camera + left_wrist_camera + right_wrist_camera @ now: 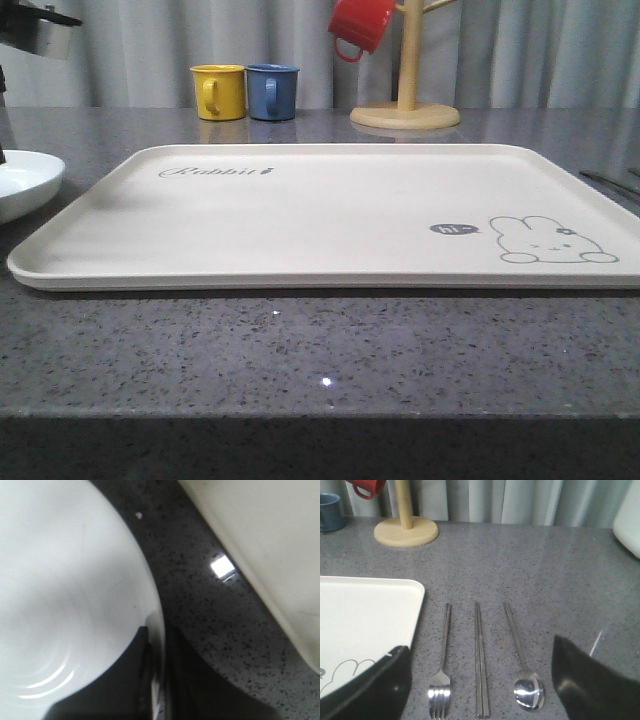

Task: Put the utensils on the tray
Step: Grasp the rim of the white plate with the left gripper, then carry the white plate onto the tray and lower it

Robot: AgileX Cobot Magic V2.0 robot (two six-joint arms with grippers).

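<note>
The cream tray (pixel 320 215) with the rabbit drawing lies across the middle of the table with nothing on it. At its left end is the white plate (pixel 25 180). In the left wrist view my left gripper (pixel 157 680) is shut on the rim of the plate (pixel 65 580), one finger inside the rim and one outside, with the tray's edge (pixel 270 545) close by. To the right of the tray (pixel 365 615) the fork (pixel 441 670), chopsticks (pixel 480 665) and spoon (pixel 522 665) lie side by side on the table. Above them my right gripper (pixel 480 685) hangs open, holding nothing.
Yellow mug (pixel 220 92) and blue mug (pixel 272 91) stand at the back of the grey stone table. A wooden mug tree (pixel 405 112) with a hanging red mug (pixel 360 25) stands behind the tray. A white object (pixel 629 520) sits at the far right.
</note>
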